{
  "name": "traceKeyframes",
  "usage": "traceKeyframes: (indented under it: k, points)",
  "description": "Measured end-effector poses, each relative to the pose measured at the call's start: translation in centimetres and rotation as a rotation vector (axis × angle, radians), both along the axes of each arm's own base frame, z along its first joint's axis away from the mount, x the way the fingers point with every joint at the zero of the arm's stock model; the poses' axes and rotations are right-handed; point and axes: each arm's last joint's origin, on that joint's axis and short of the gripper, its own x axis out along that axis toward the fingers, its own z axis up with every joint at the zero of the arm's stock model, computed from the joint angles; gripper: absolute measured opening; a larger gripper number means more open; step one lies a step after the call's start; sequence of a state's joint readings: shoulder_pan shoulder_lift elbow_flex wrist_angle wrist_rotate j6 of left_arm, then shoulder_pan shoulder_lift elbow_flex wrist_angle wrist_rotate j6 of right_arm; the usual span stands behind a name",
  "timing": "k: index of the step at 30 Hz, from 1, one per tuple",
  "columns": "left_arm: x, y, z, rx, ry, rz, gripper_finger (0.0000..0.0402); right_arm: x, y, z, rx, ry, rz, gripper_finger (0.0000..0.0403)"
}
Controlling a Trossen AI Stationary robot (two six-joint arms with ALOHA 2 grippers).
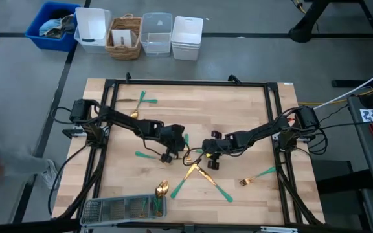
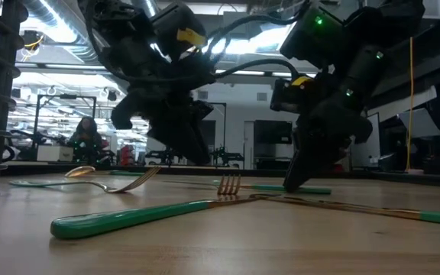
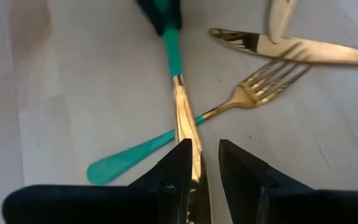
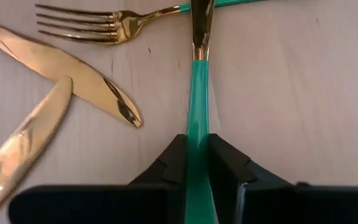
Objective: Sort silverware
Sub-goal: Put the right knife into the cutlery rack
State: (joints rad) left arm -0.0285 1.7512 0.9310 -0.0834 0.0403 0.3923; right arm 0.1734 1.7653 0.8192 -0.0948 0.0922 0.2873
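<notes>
Both arms meet mid-counter on one piece of silverware. Your right gripper is pinched narrow on its teal handle; the left gripper is narrow too, w/ the gold end between its fingers. Looks like a handover: hold the right firm, close the left, then lift straight up, clear of the fork and knives nearby, before heading for the mesh tray.

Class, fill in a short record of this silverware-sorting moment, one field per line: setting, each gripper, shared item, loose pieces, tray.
setting: wooden table
left gripper: part open around the gold end of a teal-handled utensil
right gripper: closed on that utensil's teal handle
loose pieces: fork, two knives beside it
tray: grey mesh tray at table edge
</notes>
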Motion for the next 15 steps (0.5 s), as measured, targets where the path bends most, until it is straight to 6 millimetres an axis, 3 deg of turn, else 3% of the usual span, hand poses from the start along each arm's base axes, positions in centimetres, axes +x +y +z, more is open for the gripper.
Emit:
traceKeyframes:
  k: [8, 15]
  points:
    - [0.4, -0.7, 0.4, 0.035, -0.061, -0.061, 0.0075, 0.3, 0.2, 0.2, 0.1, -0.023, -0.035, 0.0051]
    - [0.7, -0.7, -0.9, 0.023, -0.033, -0.043, 0.0129, 0.3, 0.4, 0.2, 0.157, -0.027, -0.067, 0.0052]
